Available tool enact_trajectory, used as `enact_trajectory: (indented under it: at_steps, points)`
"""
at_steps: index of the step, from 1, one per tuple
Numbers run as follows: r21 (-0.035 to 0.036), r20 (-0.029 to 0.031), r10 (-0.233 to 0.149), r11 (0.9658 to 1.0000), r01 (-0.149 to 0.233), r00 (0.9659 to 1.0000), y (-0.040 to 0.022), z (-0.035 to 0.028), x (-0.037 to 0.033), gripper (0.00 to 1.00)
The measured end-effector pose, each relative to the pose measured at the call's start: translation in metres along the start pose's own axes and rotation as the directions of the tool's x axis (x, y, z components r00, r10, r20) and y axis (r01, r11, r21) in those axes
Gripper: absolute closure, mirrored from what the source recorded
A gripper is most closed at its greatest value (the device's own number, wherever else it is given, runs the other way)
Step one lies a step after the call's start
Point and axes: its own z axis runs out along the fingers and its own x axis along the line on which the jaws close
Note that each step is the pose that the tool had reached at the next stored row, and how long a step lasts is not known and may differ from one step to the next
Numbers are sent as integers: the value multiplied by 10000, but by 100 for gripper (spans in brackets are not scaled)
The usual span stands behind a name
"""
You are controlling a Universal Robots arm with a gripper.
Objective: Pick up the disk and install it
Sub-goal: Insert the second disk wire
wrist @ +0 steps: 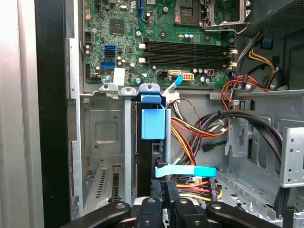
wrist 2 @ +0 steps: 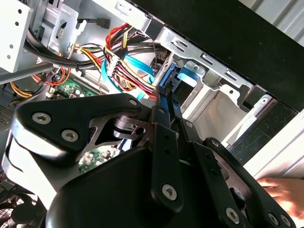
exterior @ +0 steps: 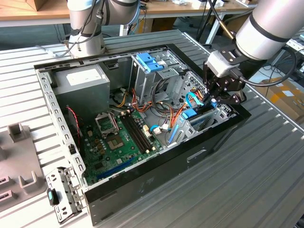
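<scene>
The disk [wrist: 151, 161] stands on edge as a dark slab inside a metal drive bay [wrist: 107, 128] at the front corner of the open computer case [exterior: 156, 166]. A blue plastic tab [wrist: 153, 123] sits over its far end. My gripper [exterior: 214, 100] hangs over this bay at the exterior view's right. In both wrist views its black fingers [wrist 2: 161, 123] lie pressed together, shut, with the tips [wrist: 167, 187] at the disk's near edge. I cannot tell whether they touch it.
Bundled coloured cables [wrist: 199, 128] and a light blue flat cable [wrist: 187, 171] lie right beside the bay. The motherboard [exterior: 118, 142] fills the case floor, and a blue-topped cage [exterior: 152, 64] and grey box [exterior: 80, 83] stand farther back. A person's hand [wrist 2: 280, 190] rests outside the case.
</scene>
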Motion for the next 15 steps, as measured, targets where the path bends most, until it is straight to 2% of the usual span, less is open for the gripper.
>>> enact_trajectory:
  at_steps: [6, 11, 15]
  points:
    - [-2, -7, 0, 10000, 0, 10000, -2, 10, 2, 84]
    - [-2, -9, 0, 10000, 0, 10000, 2, 65, 11, 84]
    - [-2, -14, 0, 10000, 0, 10000, 3, 84, 14, 84]
